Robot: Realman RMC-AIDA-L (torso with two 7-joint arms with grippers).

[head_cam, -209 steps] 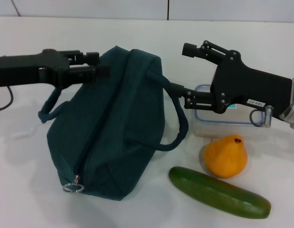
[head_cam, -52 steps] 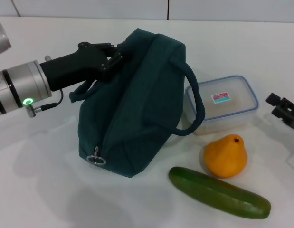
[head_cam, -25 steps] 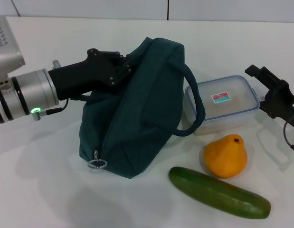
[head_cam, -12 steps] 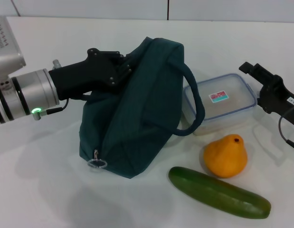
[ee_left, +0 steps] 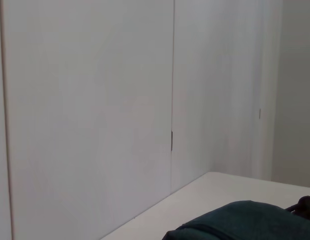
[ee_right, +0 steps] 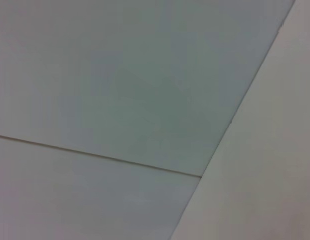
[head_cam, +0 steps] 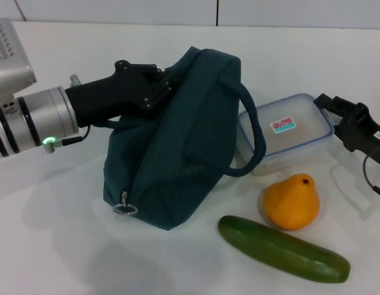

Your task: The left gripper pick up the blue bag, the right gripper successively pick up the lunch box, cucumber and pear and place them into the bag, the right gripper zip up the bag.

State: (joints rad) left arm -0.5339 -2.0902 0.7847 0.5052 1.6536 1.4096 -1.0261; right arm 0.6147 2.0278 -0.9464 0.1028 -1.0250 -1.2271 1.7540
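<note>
The blue bag (head_cam: 177, 147) stands tilted at the table's middle, its zipper ring (head_cam: 125, 209) low at the front; a bit of its fabric (ee_left: 240, 220) shows in the left wrist view. My left gripper (head_cam: 158, 85) is shut on the bag's top by the near handle. The lunch box (head_cam: 285, 132) sits lid-on just right of the bag. My right gripper (head_cam: 338, 120) is open at the box's right end, one finger over its far corner. The pear (head_cam: 291, 201) stands in front of the box. The cucumber (head_cam: 282, 249) lies in front of the pear.
The bag's far handle (head_cam: 254, 138) loops out against the lunch box's left side. White table (head_cam: 54, 246) stretches to the front left. A pale wall (head_cam: 116, 11) runs along the back. The right wrist view holds only wall panels and white table.
My right gripper came in from the right edge and has dropped lower against the lunch box's right end. The left gripper and the bag have barely shifted in the last second.
</note>
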